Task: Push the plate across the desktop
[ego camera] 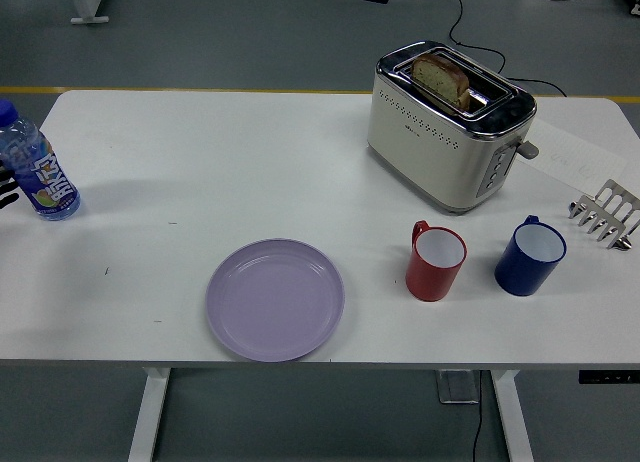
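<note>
Where the white counter [130,282] meets its near edge, lilac plate [275,299] lying flat, untouched, left of red mug [436,261] and blue mug [529,255]. Farther back, cream toaster [449,124] holding a bread slice [441,77]. Far left, water bottle [32,164], left hand [5,187] barely showing beside it, fingers' state impossible to tell.

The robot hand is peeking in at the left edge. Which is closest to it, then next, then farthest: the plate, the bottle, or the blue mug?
From the robot hand:
1. Bottle, right beside it at the left edge.
2. Plate, near the front middle.
3. Blue mug, far over on the right.
</note>
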Robot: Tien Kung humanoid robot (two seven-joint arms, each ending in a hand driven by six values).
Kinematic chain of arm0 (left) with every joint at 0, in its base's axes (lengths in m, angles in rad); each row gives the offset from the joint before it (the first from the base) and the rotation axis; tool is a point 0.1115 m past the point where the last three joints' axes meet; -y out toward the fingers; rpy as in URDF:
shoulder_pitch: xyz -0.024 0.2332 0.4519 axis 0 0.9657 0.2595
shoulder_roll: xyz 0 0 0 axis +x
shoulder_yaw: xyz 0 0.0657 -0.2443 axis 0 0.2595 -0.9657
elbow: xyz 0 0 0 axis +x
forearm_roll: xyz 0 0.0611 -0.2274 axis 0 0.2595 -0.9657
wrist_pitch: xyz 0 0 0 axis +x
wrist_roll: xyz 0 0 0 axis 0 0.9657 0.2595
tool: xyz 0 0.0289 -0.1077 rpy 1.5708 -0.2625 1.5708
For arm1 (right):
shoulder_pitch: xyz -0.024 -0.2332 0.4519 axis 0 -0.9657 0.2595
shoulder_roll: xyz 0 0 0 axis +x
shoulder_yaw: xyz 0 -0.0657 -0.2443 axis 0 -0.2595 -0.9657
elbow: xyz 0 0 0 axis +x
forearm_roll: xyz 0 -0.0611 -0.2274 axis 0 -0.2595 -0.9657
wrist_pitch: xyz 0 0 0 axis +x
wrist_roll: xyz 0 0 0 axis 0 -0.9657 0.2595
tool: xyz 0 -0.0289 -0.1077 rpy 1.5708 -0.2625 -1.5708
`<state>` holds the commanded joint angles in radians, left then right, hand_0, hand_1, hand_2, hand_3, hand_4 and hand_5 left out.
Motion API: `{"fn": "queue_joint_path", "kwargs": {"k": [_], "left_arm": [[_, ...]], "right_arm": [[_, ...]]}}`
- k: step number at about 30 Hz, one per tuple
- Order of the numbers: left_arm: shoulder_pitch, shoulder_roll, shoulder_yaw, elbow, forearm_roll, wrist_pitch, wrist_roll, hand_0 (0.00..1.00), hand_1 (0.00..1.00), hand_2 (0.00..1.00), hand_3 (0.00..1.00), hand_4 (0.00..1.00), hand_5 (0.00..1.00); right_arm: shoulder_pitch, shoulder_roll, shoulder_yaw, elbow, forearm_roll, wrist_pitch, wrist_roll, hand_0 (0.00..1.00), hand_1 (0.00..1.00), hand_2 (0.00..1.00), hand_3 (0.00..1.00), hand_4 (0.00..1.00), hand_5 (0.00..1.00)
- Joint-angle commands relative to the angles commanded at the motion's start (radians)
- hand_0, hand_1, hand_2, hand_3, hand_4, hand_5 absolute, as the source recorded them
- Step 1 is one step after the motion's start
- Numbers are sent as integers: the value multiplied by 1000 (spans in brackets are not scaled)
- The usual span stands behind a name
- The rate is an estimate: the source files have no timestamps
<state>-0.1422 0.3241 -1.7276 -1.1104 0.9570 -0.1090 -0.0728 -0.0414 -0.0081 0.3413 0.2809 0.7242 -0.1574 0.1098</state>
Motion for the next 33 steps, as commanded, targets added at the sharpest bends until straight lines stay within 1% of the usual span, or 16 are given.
{"fn": "queue_joint_path", "kwargs": {"k": [5, 9, 15, 19, 25, 27, 33], "left_arm": [[12, -12, 6, -11, -12, -24, 20, 736, 737, 707, 673, 514, 998], [21, -24, 17, -23, -19, -27, 22, 739, 753, 720, 681, 514, 998], [33, -42, 36, -43, -36, -14, 15, 754, 760, 733, 687, 514, 998], [38, -51, 42, -45, -54, -7, 10, 754, 760, 733, 687, 514, 998], [40, -56, 50, -43, -78, 3, 6, 752, 760, 730, 687, 517, 998], [36, -57, 58, -40, -93, 17, 3, 746, 745, 714, 683, 519, 998], [30, -56, 65, -42, -90, 16, 4, 748, 748, 717, 683, 525, 998]], "right_arm": [[-1, -1, -2, 0, 2, 1, 1, 602, 553, 669, 654, 407, 604], [0, -1, -3, 0, 5, 2, 3, 602, 553, 669, 655, 408, 605], [0, -2, -6, 0, 9, 3, 4, 602, 553, 669, 654, 407, 606], [0, -3, -8, 0, 11, 4, 5, 602, 553, 669, 654, 407, 606], [-1, -3, -8, 0, 11, 3, 5, 602, 553, 669, 655, 407, 604], [0, -4, -6, -1, 8, 3, 4, 601, 553, 669, 656, 407, 604], [1, -4, -7, 0, 10, 3, 4, 601, 553, 669, 655, 406, 605]]}}
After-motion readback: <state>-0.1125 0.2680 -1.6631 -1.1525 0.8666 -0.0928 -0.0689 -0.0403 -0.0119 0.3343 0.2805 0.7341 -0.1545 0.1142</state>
